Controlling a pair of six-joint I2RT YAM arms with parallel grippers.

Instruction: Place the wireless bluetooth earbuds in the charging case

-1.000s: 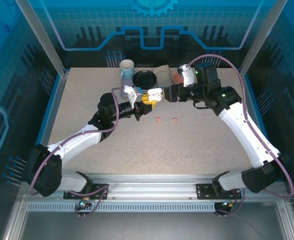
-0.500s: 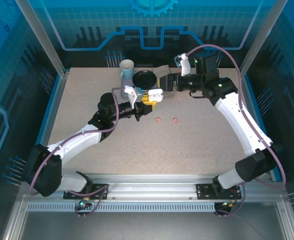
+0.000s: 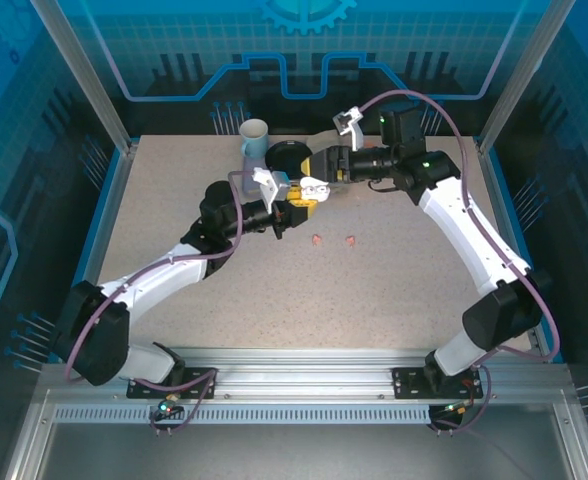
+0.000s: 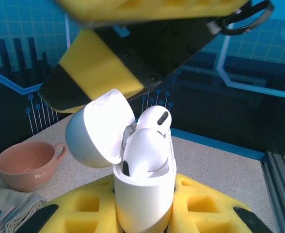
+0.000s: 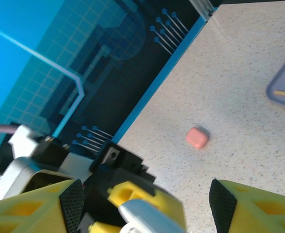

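1. Between the pressed-together yellow pads of the left gripper [image 3: 296, 204], the glossy white plastic charging case [image 4: 145, 194] stands upright with its hinged lid thrown back. This gripper has not shifted over the last second and pinches the case low on its body.
2. Just above those pads, inside the case, sit two white plastic earbuds. One [image 4: 153, 118] sits toward the far side of the well. The other [image 4: 143, 151] lies in front of it, riding high and tilted, so I judge it dropped in but not fully seated.
3. Directly over the open case hovers the right gripper [image 3: 321, 170], its yellow-and-black fingers spread wide and holding nothing. A second ago it was level with the case, on the case's right. Since then its wrist has rolled and it has come up and over the lid.
4. That change suggests the white pair is delivered. What is left for it is likely a downward press on the front bud, then closing the lid.
5. On the table, on the near side of both grippers and well apart from them, two small pink plastic blocks [image 3: 317, 240] [image 3: 351, 240] lie unmoved; they are no part of the task.
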